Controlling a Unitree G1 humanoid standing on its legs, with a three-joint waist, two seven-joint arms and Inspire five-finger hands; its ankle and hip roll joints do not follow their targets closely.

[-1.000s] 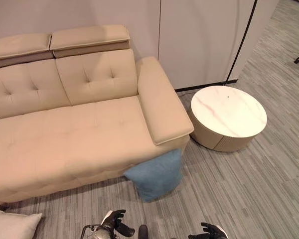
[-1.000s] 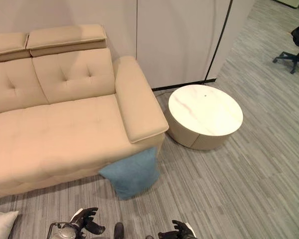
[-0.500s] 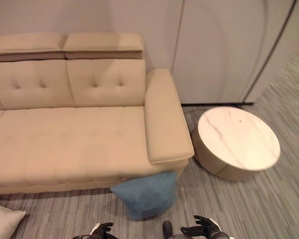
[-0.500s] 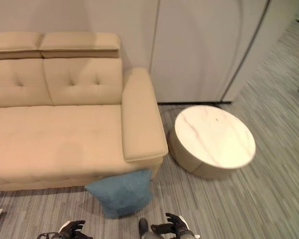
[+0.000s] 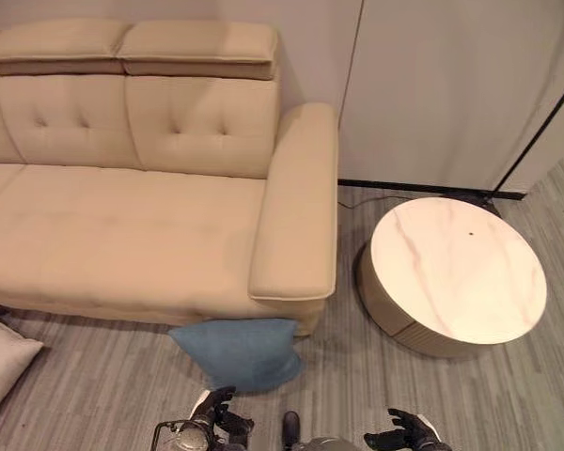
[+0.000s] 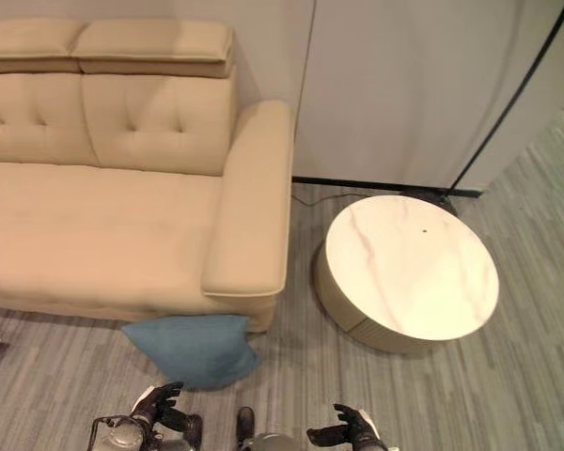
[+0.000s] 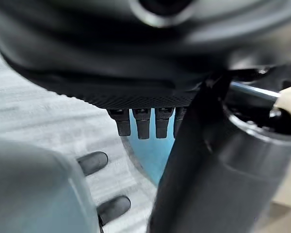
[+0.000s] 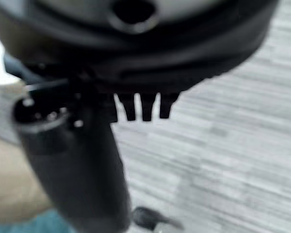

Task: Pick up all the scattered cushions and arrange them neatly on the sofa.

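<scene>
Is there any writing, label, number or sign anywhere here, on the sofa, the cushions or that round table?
None: no text can be read in these views.
The sofa is plain tufted beige.
The blue cushion on the floor and the white cushion bear no print or tag.
The round table has only marble veining and a small dark dot.

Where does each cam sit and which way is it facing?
Left eye: on the head, looking down at the sofa, blue cushion and round table; both hands at the bottom edge.
Right eye: same scene from slightly to the side; left hand, right hand.
Left wrist: on the left arm, looking along its hand at the blue cushion.
Right wrist: on the right arm, looking along its hand at the floor.
Shared: blue cushion, in the eye views and left wrist.
</scene>
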